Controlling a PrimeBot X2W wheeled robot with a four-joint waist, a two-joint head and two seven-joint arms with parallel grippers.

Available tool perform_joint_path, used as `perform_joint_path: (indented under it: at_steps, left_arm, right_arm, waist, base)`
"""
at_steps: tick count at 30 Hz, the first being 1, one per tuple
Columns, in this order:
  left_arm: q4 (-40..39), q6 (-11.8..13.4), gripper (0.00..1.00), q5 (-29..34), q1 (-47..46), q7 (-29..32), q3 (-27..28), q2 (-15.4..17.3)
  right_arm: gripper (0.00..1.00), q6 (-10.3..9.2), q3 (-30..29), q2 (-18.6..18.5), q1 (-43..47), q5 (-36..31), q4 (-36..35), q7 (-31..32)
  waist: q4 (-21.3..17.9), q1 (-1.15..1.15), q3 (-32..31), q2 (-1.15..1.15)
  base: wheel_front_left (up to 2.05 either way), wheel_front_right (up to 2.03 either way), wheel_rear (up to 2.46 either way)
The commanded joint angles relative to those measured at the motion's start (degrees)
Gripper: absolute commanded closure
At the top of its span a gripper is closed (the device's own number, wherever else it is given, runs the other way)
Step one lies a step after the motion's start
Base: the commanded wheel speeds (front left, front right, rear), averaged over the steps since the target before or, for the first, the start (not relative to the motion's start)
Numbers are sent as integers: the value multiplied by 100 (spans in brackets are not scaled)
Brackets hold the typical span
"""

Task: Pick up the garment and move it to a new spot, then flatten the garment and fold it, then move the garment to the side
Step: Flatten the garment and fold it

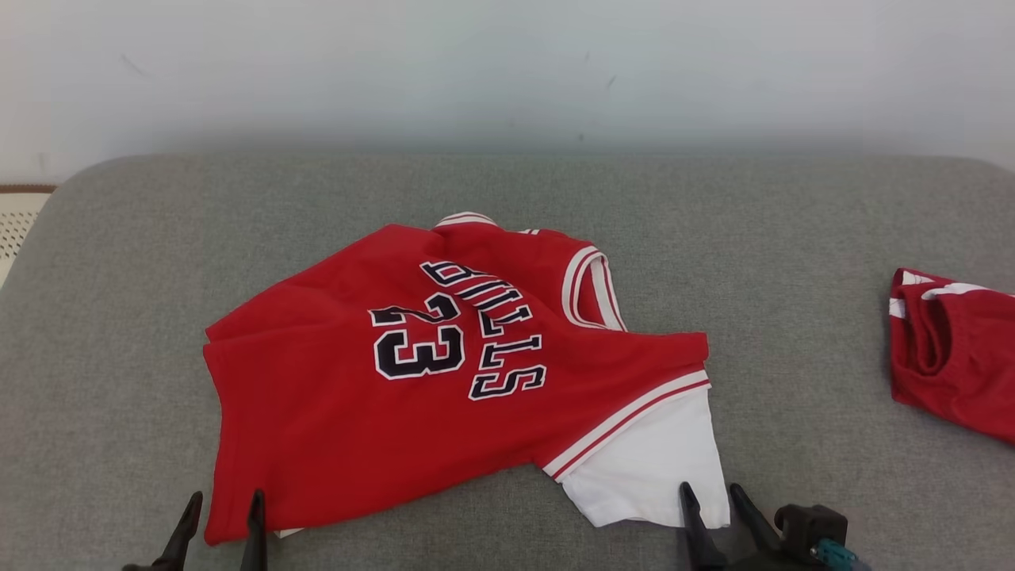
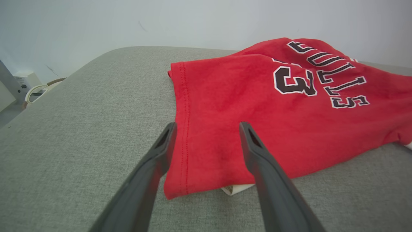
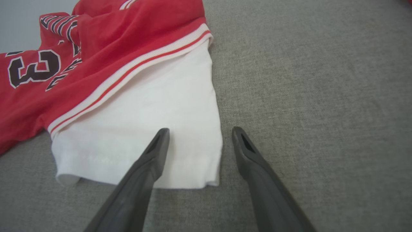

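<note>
In the head view, the red shirt (image 1: 381, 412) lay crumpled in the middle of the grey desk (image 1: 119, 317), and its white sleeve (image 1: 658, 460) pointed to the near right. Another red garment (image 1: 951, 365) lay well apart at the right edge.

In the left wrist view, the left tool (image 2: 207, 124) stood open over the shirt's hem corner and gripped nothing.

In the right wrist view, the right tool (image 3: 199, 129) stood open and empty across the sleeve's side edge.
</note>
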Motion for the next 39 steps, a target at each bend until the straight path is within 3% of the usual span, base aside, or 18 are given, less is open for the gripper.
perform_joint_path:
  at_steps: [1, 10, 21, 30, 39]
  left_arm:
    - [48, -6, 0, -64, -78, -24, 14, -7]
    - [170, -36, 0, -83, -149, -23, -11, -48]
    - [212, -64, 0, -56, -34, -23, 35, -77]
    - [199, -94, 0, -69, -190, -23, -46, -93]
    - [675, -149, 0, -497, -324, -23, 124, -102]
  right_arm:
    - [0, -4, 17, 12, -68, -46, 102, 30]
    - [0, -4, 118, 23, -6, 23, 542, 109]
    - [0, -5, 206, 16, 360, 177, 419, 59]
    - [0, -5, 363, 21, 25, 374, 305, 45]
    - [0, 13, 525, 46, -78, 420, 288, 46]
  waist:
    - [37, -1, 77, 0]
    - [28, -1, 136, 0]
    - [-116, -1, -36, 0]
    - [-45, -1, 133, 0]
    - [-39, -1, 152, 0]
  base:
    - [0, 0, 0]
    - [0, 0, 0]
    - [0, 0, 0]
    - [0, 0, 0]
    - [0, 0, 0]
